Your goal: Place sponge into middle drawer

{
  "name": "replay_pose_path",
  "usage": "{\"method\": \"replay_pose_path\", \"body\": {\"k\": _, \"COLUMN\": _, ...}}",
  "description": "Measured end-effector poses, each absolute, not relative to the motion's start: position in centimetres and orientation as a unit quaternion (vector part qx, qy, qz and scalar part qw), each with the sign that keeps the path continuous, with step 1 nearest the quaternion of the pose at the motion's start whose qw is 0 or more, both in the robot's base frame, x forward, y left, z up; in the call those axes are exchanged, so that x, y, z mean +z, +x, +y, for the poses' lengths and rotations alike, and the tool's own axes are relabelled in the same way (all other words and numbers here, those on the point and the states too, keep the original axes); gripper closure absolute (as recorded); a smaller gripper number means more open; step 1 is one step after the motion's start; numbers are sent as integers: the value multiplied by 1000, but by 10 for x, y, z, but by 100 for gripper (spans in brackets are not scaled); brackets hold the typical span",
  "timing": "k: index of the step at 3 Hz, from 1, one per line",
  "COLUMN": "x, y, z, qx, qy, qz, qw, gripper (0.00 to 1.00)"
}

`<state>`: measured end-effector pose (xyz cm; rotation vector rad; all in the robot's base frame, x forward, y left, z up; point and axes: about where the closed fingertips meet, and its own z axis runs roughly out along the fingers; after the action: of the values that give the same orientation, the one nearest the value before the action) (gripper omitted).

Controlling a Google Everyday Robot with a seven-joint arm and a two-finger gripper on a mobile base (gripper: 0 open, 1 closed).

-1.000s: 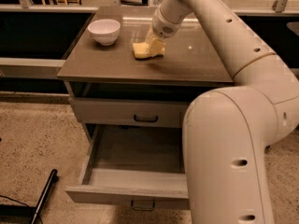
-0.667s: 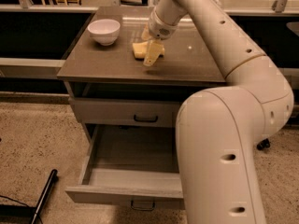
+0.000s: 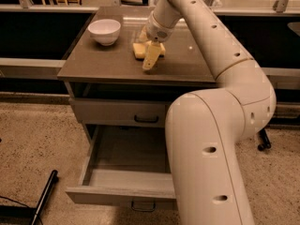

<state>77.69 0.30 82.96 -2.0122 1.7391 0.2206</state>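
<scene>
Pale-yellow sponge (image 3: 138, 50), upper centre, lies at my gripper (image 3: 147, 47); I see the grey middle drawer (image 3: 122, 185), lower centre, pulled open.

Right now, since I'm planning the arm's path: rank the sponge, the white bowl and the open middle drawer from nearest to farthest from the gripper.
From the gripper above the tabletop:
1. Sponge: right at it.
2. White bowl: far left corner of the tabletop.
3. Middle drawer: pulled open, well below.

One white bowl (image 3: 104, 31) and one sponge (image 3: 139, 50) are counted on the single cabinet (image 3: 93, 67), where one gripper (image 3: 150, 56) is seen at the sponge. Two drawers are shown: one upper drawer (image 3: 108, 112) and one middle drawer (image 3: 117, 193).
</scene>
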Motion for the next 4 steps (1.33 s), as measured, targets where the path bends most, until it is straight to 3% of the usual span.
{"method": "replay_pose_path", "body": {"k": 4, "x": 866, "y": 764, "z": 3, "qx": 143, "qy": -710, "qz": 619, "qw": 303, "gripper": 100}}
